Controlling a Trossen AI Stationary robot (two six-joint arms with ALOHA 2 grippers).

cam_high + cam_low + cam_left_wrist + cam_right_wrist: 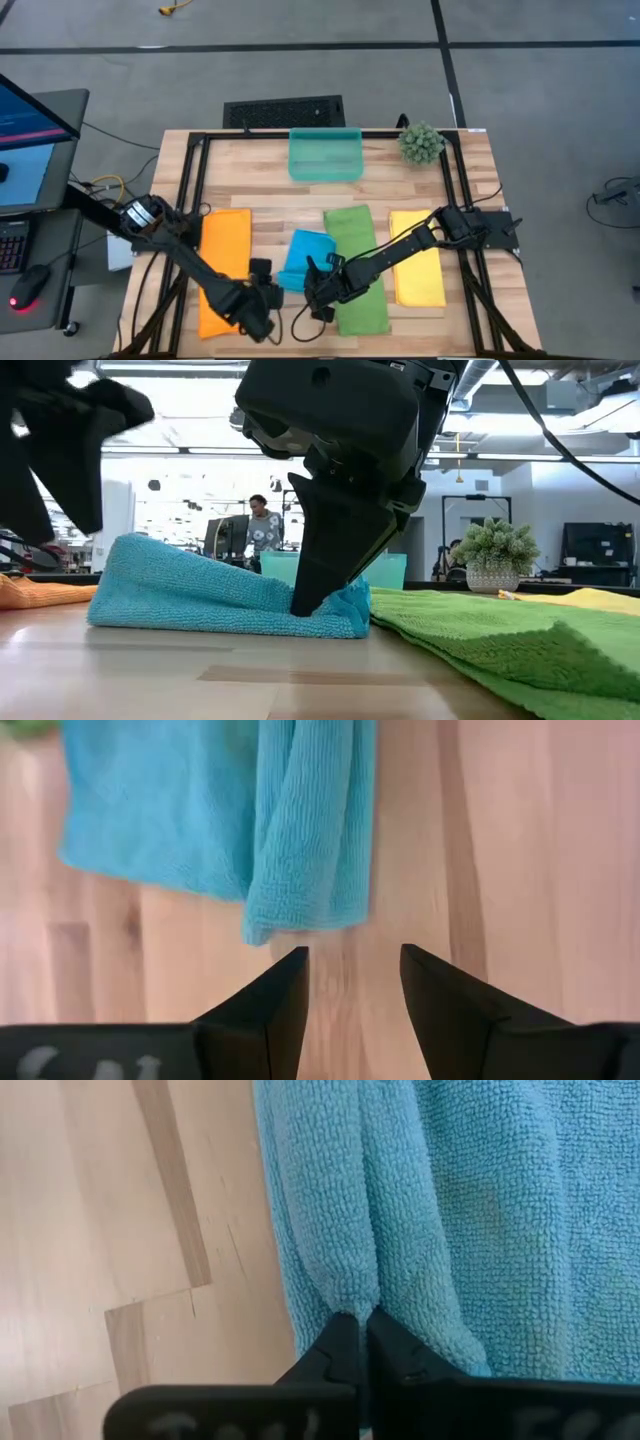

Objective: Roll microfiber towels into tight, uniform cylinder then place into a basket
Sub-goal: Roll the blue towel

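The bright blue towel lies on the table between the orange towel and the green towel, and its near end is bunched into a raised fold. The yellow towel lies flat at the right. My right gripper is shut on the blue towel's near end. My left gripper is open just off the fold's left corner and touches nothing. The teal basket stands at the far edge. My right gripper pinches a raised ridge of the blue towel's near end between its two fingertips. The fingers slant down from above. The towel rests on the table, heaped higher at its left end.
A spiky green plant ball stands at the far right beside the basket. A black frame borders the table. Bare wood lies near the front edge. People stand in the room beyond the table.
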